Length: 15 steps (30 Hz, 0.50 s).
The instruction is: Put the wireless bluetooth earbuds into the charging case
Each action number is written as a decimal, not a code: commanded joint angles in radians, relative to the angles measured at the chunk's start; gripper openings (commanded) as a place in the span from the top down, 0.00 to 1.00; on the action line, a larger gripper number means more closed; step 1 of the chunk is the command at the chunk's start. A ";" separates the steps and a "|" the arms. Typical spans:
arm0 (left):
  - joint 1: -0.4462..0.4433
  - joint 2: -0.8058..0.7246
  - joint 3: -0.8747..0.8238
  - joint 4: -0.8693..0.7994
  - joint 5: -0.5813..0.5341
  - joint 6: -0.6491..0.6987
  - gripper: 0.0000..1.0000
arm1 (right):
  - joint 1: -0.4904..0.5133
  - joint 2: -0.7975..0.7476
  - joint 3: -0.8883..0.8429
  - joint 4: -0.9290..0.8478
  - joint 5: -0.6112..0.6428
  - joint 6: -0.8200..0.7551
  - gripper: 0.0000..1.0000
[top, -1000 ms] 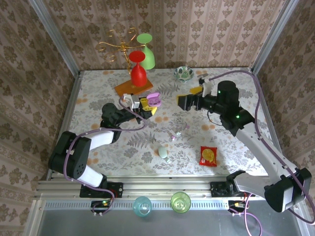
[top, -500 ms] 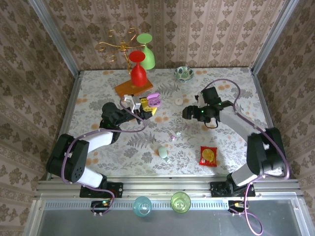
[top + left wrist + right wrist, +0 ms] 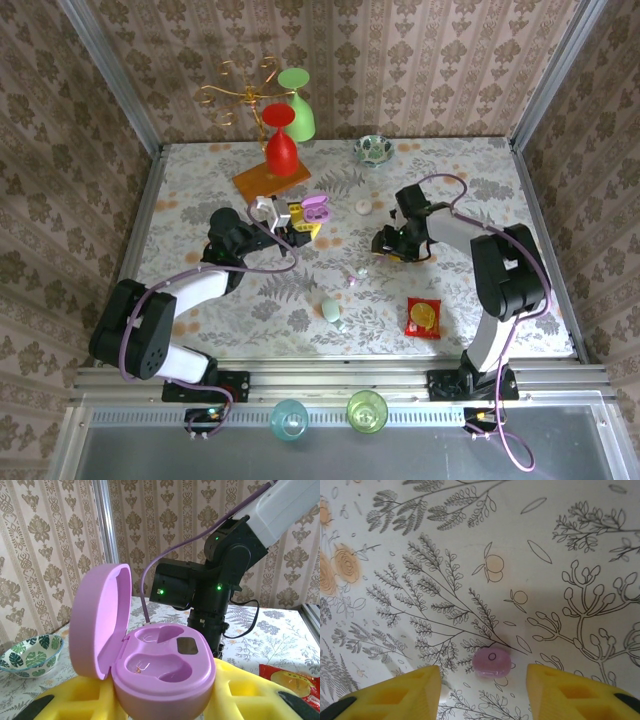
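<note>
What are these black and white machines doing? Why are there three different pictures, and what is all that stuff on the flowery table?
They are two robot arms bolted at the table's near edge. Each ends in a yellow two-fingered pincer. One picture looks down from above. The other two come from little cameras on the arms' wrists.

The left pincer is shut on an open lilac charging case with no buds inside. The right pincer hangs open over a tiny lilac earbud lying on the table. It has a finger on each side, not touching the bud.

Also on the table are more little buds, a mint case, a red snack packet, a patterned bowl, a red goblet and a green goblet.
</note>
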<state>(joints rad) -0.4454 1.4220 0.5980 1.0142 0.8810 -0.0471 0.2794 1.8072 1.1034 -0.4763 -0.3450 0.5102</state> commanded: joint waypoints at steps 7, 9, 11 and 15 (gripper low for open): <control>-0.004 -0.023 -0.006 -0.014 0.000 0.027 0.74 | 0.030 0.059 0.059 -0.028 -0.032 0.021 0.55; -0.004 -0.023 -0.005 -0.019 -0.001 0.032 0.74 | 0.033 0.076 0.076 -0.030 -0.037 0.016 0.56; -0.004 -0.019 -0.002 -0.021 -0.001 0.039 0.74 | 0.037 0.090 0.092 -0.036 -0.036 0.009 0.56; -0.004 -0.013 0.000 -0.017 -0.003 0.039 0.74 | 0.045 0.118 0.128 -0.041 -0.028 -0.010 0.56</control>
<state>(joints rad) -0.4454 1.4220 0.5980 0.9863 0.8772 -0.0292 0.3157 1.8973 1.1889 -0.4805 -0.3637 0.5201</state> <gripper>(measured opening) 0.350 0.443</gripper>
